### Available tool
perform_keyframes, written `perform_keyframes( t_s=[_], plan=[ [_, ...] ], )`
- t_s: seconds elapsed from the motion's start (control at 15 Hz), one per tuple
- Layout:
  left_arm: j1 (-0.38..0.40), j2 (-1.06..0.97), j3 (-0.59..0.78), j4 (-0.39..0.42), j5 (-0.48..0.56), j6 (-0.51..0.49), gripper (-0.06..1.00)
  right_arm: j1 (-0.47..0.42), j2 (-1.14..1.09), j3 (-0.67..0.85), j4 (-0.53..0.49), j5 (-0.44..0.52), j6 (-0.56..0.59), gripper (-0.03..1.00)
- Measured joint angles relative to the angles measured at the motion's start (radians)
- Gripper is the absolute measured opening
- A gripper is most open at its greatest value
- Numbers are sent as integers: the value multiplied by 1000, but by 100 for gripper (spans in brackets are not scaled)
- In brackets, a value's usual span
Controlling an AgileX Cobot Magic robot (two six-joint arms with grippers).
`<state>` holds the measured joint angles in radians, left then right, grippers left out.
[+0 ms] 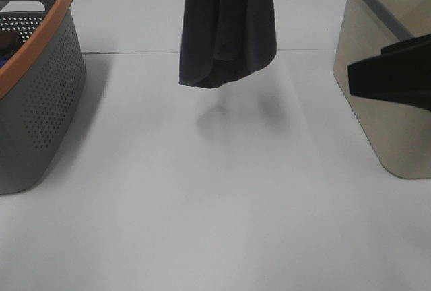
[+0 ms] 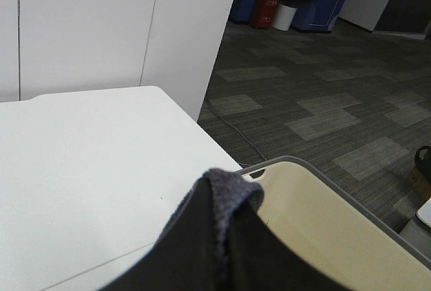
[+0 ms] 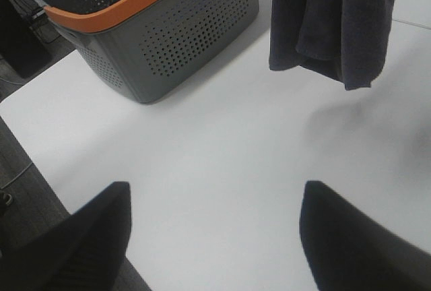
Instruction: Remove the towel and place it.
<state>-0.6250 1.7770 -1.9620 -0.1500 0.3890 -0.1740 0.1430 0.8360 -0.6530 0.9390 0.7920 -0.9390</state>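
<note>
Exterior high shows your towel [image 1: 227,28] aloft — left fingers [image 2: 176,254] clenched on it, right fingers [image 3: 82,244] spread empty — next, you likely reach for it with the right.

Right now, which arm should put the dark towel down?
Left, probably. The left pincer is shut on the towel, which hangs clear above the table. The right pincer is open and holds nothing, so it would need to take the towel over first.
</note>
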Motion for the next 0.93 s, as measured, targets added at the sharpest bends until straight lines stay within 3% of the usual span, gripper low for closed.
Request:
perform_keyframes(
  t_s=[0.13, 0.2, 0.4, 0.53, 0.8, 0.93],
  plan=[
    [0, 20, 0, -1, 1, 0, 0, 70, 112, -51, -12, -40, -8, 67],
    [0, 33, 0, -1, 1, 0, 0, 210, 208, -101, -124, -129, 18, 67],
    [0, 47, 0, -1, 1, 0, 0, 394, 322, -142, -370, -392, 167, 67],
    [0, 49, 0, -3, 1, 0, 0, 504, 391, -159, -482, -515, 189, 67],
    [0, 49, 0, -8, 1, 0, 0, 551, 542, -162, -490, -786, 281, 67],
    [0, 49, 0, -8, 1, 0, 0, 551, 585, -162, -490, -856, 283, 67]
  ],
)
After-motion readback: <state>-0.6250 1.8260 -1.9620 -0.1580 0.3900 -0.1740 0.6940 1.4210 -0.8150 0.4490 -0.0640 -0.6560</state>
